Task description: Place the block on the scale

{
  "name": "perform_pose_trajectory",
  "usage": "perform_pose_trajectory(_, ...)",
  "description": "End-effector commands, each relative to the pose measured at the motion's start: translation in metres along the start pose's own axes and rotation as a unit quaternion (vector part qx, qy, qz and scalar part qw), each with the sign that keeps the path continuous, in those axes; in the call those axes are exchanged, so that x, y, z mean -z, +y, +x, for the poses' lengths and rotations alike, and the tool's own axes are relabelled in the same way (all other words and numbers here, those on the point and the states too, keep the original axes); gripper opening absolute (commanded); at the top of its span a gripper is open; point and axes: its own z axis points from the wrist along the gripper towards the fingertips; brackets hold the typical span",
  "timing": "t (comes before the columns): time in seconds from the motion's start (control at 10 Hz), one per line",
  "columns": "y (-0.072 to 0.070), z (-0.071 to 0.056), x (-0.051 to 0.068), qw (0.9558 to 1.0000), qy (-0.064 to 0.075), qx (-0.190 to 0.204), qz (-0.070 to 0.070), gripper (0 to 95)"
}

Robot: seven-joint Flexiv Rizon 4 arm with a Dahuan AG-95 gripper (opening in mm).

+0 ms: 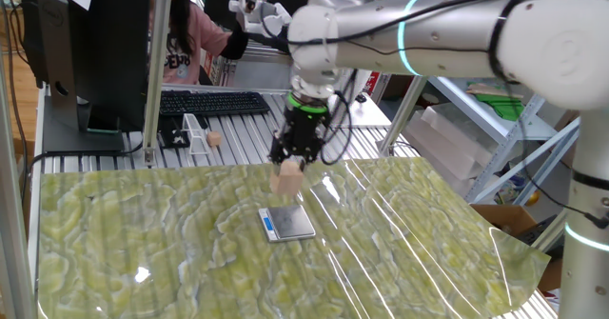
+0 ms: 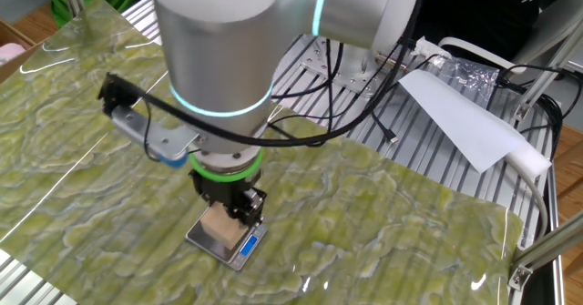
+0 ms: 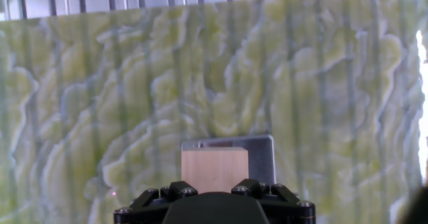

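Note:
The block is a light-tan wooden cube held in my gripper, which is shut on it. It hangs a little above the scale, a small flat silver-grey plate with a blue display strip, lying on the green patterned mat. In the other fixed view the block sits just over the scale, with the blue display at its right edge. In the hand view the block fills the space between my gripper jaws, with the scale plate behind and below it.
The green patterned mat covers the table. Behind it on the slatted top lie a black keyboard, a small clear stand and a tiny wooden cube. A monitor stands back left. A white paper sheet lies off the mat.

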Motion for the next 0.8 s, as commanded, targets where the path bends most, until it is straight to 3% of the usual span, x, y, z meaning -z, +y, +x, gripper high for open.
perform_pose_trajectory(0.1,0.0002,0.0092,-0.0043,1.0,-0.005,-0.004,0.002,0.0)
perform_pose_trajectory(0.3,0.0013,0.0159,-0.0067,1.0,-0.004,-0.006,0.001,0.0)
perform_pose_trajectory(0.8,-0.0082,0.0173,-0.0075,0.9999,-0.01,0.003,0.002,0.0)
